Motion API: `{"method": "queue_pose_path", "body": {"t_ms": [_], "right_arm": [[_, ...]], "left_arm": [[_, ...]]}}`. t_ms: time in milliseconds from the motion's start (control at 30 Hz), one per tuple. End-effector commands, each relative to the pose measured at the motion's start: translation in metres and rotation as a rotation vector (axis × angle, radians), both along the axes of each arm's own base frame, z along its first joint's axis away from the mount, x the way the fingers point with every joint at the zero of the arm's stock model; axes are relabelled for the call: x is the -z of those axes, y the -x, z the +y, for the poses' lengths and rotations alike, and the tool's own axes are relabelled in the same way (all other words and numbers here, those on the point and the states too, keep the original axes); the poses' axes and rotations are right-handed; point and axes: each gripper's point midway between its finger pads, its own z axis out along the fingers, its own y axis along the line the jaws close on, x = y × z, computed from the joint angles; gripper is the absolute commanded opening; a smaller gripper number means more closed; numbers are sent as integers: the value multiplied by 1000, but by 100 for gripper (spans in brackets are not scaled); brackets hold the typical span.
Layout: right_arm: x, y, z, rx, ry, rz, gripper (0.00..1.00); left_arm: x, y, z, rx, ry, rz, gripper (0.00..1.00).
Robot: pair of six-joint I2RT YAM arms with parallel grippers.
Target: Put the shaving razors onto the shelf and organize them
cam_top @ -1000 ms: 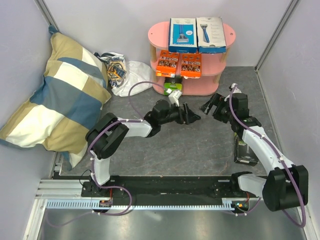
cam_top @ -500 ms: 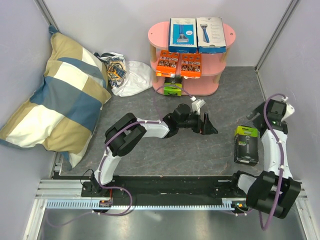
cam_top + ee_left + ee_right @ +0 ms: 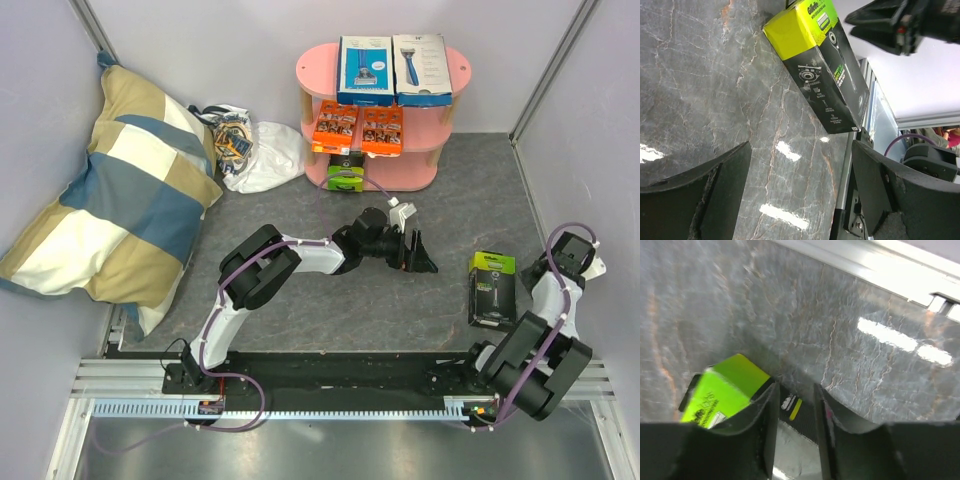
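fingers of the left gripper (image 3: 801, 150) stand wide apart with nothing between them; we see only bare grey desk (image 3: 380, 310) under the gap. it hovers low near the middle of the desk, its opening turned toward the right edge. straight ahead of it, a little apart, lies the lime-green-and-black box (image 3: 491, 290), flat on the desk close to the right edge, green end toward the far edge. nothing lies between the gripper and that box.

the right gripper (image 3: 795, 390) sits by the right edge, just beyond the box. its fingers are nearly closed, a narrow slot left between them, and they grip nothing; in the right wrist view the green end of the box shows below and to one side of the fingers, not touching them.

at the far edge stands the shelf (image 3: 310, 70). on its top board the blue box (image 3: 364, 68) and the white box (image 3: 421, 68) lie side by side, touching. on the middle board the two orange cards (image 3: 358, 129) lie next to each other, hanging over the front rim. on the lowest board we see the black box (image 3: 345, 175), its near end green.

left of the shelf lies a white plastic bag (image 3: 265, 150), and a checked pillow (image 3: 110, 190) fills the far left corner.
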Motion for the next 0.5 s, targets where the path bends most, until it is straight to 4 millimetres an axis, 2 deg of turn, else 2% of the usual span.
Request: {"method": "queue_pose_path", "body": {"t_ms": [0,200,333,433,467], "right_arm": [[25,-10,8,-41,-87,-37,34],[41,-29,32,-149,-200,-91,21],[48,-45,67,-305,-233,-58,19],[51,-53,100,-418,-243,-45,17],[53,-54,119,-467,-260,-40,17]], "left_arm": [[-8,3,-7,21,18,14,89],[-2,4,-6,21,1,35,89],[3,6,-3,14,-11,50,88],[9,8,1,1,-27,67,89],[9,9,3,-1,-29,76,88]]}}
